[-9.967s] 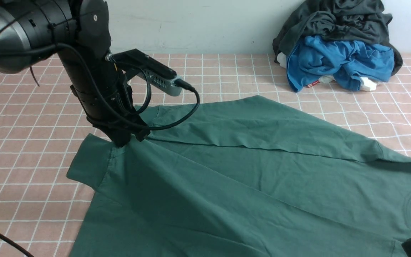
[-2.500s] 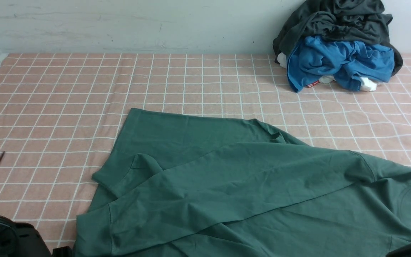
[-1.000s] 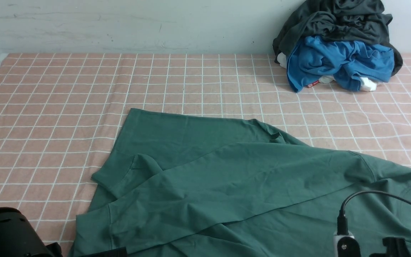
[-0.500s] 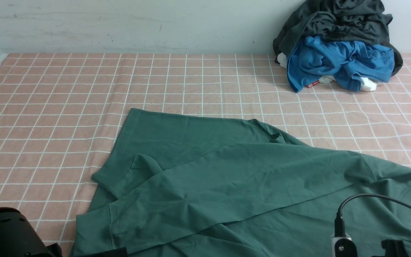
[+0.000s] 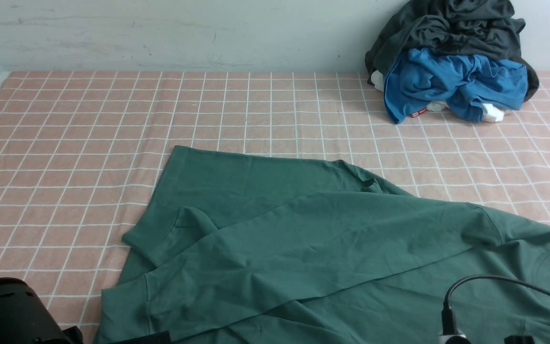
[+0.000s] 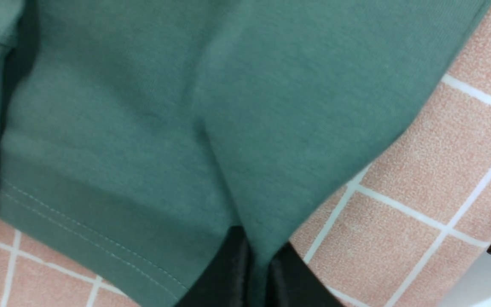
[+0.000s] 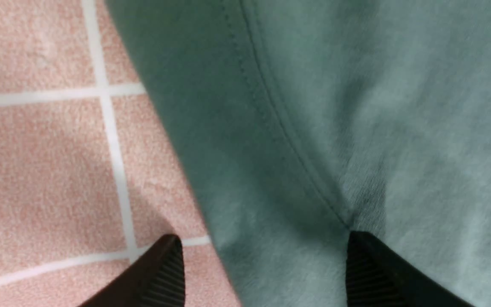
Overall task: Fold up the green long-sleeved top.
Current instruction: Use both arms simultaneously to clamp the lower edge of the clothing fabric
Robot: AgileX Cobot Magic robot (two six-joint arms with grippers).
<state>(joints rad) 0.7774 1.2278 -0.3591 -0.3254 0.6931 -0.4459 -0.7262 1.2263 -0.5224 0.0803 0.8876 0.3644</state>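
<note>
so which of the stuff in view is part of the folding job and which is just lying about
Job: green long-sleeved top; left hand, shut on its fabric; right hand, open over its edge.
Lying about: blue garment; dark grey garment.

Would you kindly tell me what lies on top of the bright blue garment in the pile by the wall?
A crumpled dark grey garment is heaped over the blue garment. White pieces peek out beneath it; whatever else the pile covers is hidden.
</note>
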